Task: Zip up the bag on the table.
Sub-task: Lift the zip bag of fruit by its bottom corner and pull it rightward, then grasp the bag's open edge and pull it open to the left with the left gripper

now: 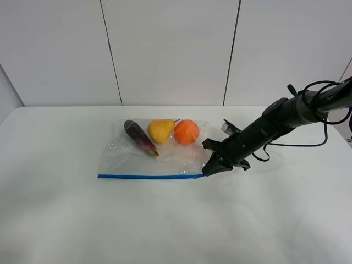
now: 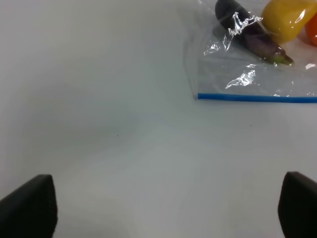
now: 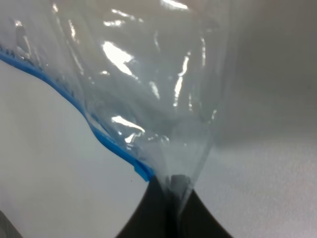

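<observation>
The clear crinkly bag (image 1: 159, 157) lies on the white table (image 1: 176, 220) with its blue zipper strip (image 1: 148, 176) along the near edge. A dark eggplant (image 1: 139, 137), a yellow pear (image 1: 161, 130) and an orange (image 1: 186, 131) lie inside at the far side. My right gripper (image 1: 209, 171) is shut on the bag's near right corner, at the zipper's end; the right wrist view shows its fingers (image 3: 148, 213) pinching the plastic (image 3: 163, 124) beside the blue strip (image 3: 114, 148). My left gripper (image 2: 163, 208) is open over bare table, apart from the bag's left corner (image 2: 199, 95); that arm is out of the high view.
A white panelled wall (image 1: 170, 52) stands behind the table. A black cable (image 1: 308, 144) hangs off the right arm over the table's right side. Bare tabletop stretches to the left and front of the bag.
</observation>
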Controlling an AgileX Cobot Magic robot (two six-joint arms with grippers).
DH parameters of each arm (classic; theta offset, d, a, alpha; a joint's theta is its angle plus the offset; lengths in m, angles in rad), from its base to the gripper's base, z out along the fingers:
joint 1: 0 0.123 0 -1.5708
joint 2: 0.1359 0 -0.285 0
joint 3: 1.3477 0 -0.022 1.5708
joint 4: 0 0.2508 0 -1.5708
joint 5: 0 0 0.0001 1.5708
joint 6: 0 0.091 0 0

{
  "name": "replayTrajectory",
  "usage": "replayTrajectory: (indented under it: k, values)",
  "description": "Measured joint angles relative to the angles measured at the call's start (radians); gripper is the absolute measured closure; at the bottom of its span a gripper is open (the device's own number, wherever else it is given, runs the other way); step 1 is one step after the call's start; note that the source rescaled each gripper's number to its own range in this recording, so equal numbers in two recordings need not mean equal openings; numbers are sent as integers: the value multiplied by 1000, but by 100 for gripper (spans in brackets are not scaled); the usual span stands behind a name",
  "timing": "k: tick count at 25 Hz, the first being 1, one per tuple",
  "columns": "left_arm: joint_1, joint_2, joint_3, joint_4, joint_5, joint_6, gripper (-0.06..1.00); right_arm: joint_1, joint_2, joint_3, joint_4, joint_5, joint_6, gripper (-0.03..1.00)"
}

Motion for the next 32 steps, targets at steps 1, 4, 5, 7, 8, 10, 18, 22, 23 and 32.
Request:
replayTrajectory:
  k: [1, 4, 5, 7, 8, 10, 18, 22, 23, 32]
  values:
    - [0, 0, 0, 0, 0, 0, -6, 0, 0, 0, 0, 0, 0, 97]
    - [0, 0, 0, 0, 0, 0, -6, 0, 0, -1, 1, 0, 0, 97]
    - [0, 0, 0, 0, 0, 0, -6, 0, 0, -4, 1, 4, 0, 97]
    - [0, 0, 0, 0, 0, 0, -6, 0, 1, -23, 1, 22, -3, 97]
    - [0, 0, 0, 0, 0, 0, -6, 0, 1, -40, 6, 40, -5, 97]
    - [0, 0, 0, 0, 0, 0, -6, 0, 1, -79, 17, 73, -6, 97]
    - [0, 0, 0, 0, 0, 0, -6, 0, 1, -273, 48, 190, 36, 97]
    - [0, 0, 0, 0, 0, 0, -6, 0, 1, -315, 52, 195, 69, 97]
    - [0, 0, 0, 0, 0, 0, -6, 0, 1, -317, 52, 196, 74, 97]
    - [0, 0, 0, 0, -1, 0, -6, 0, 1, -317, 83, 212, 80, 97]
